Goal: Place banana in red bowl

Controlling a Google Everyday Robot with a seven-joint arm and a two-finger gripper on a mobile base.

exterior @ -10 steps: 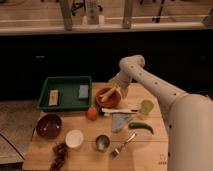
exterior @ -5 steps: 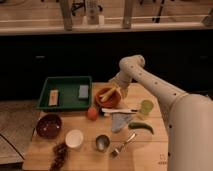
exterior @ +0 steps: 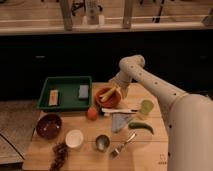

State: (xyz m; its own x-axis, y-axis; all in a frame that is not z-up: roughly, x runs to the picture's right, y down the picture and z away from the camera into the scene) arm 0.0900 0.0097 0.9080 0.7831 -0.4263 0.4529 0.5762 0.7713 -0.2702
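Right, from the one camera view you've got the arm (exterior: 150,85) reaching in from the right across the wooden table (exterior: 145,155), and the gripper (exterior: 116,90) sits low over the red bowl (exterior: 107,97), just at its right rim. The banana (exterior: 109,93) lies across the inside of that bowl, pale yellow against the orange, so by my read the placing step is at its very end. Whether the pincer is released or clenched on the banana, I cannot tell; it is too close against the fruit to separate the two. Your next move, as I judge it, calls for a clean let-go if that isn't done, then a straight lift up and away so you don't drag the banana back over the rim or nudge the bowl. Around it: a green tray (exterior: 65,93) to the left, a small orange fruit (exterior: 92,113) just beside the bowl, a dark maroon bowl (exterior: 49,125), a white cup (exterior: 74,138), and a green vegetable (exterior: 141,127) well apart on the right. As for writing, no brand or label can be read anywhere.
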